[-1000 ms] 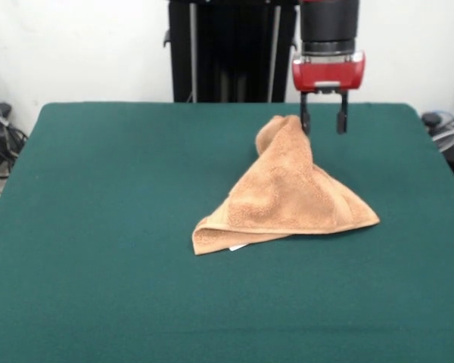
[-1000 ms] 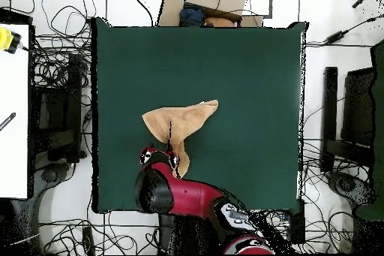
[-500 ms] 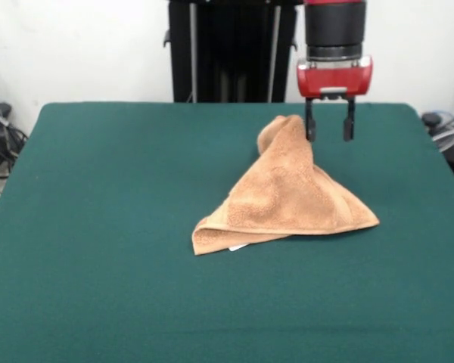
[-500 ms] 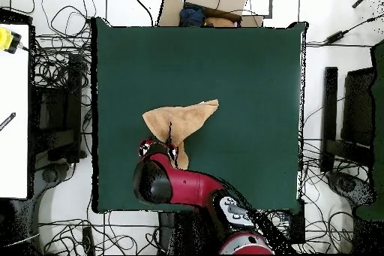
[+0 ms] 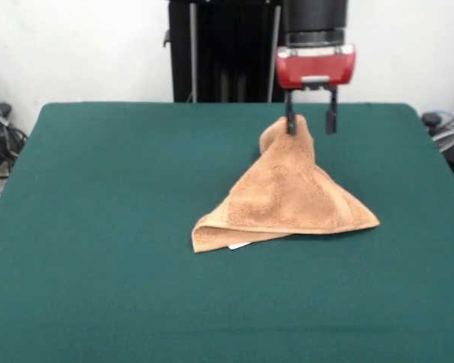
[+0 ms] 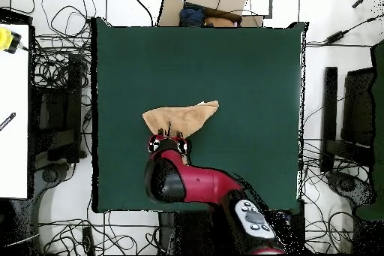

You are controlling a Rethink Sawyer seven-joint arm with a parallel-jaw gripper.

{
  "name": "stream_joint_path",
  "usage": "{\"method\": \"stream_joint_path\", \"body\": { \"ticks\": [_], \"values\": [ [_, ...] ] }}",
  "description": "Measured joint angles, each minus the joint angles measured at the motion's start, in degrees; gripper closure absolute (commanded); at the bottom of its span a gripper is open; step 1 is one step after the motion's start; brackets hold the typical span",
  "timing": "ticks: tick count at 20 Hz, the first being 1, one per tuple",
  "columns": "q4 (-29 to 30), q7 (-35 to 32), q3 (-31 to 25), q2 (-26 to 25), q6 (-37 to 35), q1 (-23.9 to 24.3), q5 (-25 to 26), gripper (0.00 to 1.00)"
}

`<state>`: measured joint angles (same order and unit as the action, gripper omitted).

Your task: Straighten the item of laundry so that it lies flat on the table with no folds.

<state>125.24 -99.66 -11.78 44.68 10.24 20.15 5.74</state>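
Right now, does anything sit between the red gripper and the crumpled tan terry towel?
Nothing visible does. The open gripper hangs right at the raised peak of the tan terry towel, on bare green felt table.

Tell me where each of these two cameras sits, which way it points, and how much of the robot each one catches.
Front view: sits across the table, facing the robot; shows the folded towel, the open gripper above its raised peak, the red wrist and the black pedestal.
Overhead view: sits above, looking straight down; shows the whole table, the red arm reaching in from the bottom, its gripper at the towel.
Shared: table, towel, gripper, turned half round between them.
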Motion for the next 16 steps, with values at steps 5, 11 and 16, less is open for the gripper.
{"method": "stream_joint_path", "body": {
  "ticks": [5,11,16],
  "values": [
    [-2.1,0.0,-1.5,1.2,-5.4,7.2,6.3,0.00],
    [-4.9,0.0,-3.7,-0.6,-7.1,14.1,12.4,0.00],
    [-6.2,0.0,-3.7,-3.0,-6.8,15.2,14.7,0.00]
  ]
}}
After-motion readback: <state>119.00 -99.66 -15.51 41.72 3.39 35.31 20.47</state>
